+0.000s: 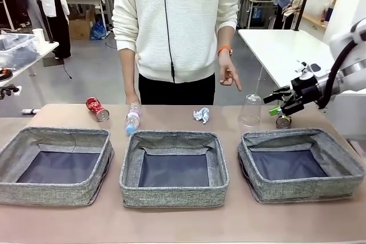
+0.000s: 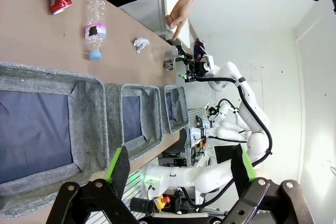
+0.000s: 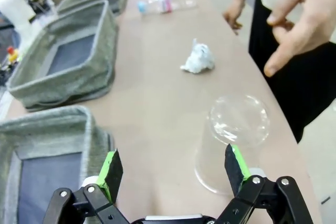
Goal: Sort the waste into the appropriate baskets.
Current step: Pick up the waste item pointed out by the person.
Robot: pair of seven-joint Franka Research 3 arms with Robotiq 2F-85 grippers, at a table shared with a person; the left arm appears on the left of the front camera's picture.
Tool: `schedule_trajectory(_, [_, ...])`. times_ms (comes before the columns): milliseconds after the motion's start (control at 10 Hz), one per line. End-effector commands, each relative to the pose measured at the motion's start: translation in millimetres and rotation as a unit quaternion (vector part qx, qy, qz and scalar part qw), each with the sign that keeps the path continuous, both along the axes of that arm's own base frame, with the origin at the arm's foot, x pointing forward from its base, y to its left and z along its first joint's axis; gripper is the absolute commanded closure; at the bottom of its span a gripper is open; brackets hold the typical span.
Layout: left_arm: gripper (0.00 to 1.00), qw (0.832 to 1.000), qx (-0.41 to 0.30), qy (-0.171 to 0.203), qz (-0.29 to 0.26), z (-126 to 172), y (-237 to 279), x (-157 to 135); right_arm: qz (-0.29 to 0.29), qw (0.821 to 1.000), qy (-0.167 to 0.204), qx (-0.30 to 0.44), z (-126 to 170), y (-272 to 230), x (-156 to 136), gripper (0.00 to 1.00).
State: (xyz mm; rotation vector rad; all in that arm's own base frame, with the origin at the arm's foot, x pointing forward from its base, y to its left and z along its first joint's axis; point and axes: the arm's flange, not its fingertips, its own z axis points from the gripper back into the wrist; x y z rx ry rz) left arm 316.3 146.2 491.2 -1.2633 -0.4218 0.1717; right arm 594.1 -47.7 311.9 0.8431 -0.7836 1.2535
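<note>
**Front view.** The right gripper [image 1: 273, 102] hangs just beside an upside-down clear cup [image 1: 250, 111], on the robot's right of it. It is right over a dark can [image 1: 283, 121] that lies next to the cup. A person's hand [image 1: 229, 76] points down above the cup. On the cup's other side lie a paper wad [image 1: 201, 115], then a bottle [image 1: 132, 118], then a crushed red can [image 1: 97, 108]. Three grey baskets [image 1: 174, 195] stand in a row on the robot's side of the cup. No litter is in them.

**Left wrist view.** The left gripper [image 2: 179, 165] is far from the cup, past the last basket. Its green pads are wide apart and it holds nothing.

**Right wrist view.** The right gripper's green pads are wide apart too, and nothing is held. The cup stands just ahead of them, nearer to one pad. The paper wad lies beyond the cup.

I think this is the first pick of the sorting. It could be the cup or the can; I cannot tell which. Next, the right gripper should go down with one pad on each side. It should squeeze gently, because the cup looks thin, then lift and carry the piece over a basket.
</note>
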Motion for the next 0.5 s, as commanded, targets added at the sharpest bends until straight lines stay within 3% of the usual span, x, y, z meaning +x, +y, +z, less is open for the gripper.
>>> schedule_trajectory(0, [0.00,1.000,-0.004,-0.012,-0.002,1.3,-0.7,1.1,-0.026,0.999,-0.008,-0.018,-8.9,9.8,16.1,0.00])
schedule_trajectory(200, [0.00,1.000,-0.004,-0.012,-0.002,1.3,-0.7,1.1,-0.070,0.997,-0.018,-0.017,-13.8,12.7,23.4,0.00])
schedule_trajectory(400, [0.00,1.000,-0.004,-0.012,-0.002,1.3,-0.7,1.1,-0.077,0.997,-0.019,-0.015,-21.2,16.4,32.7,0.00])
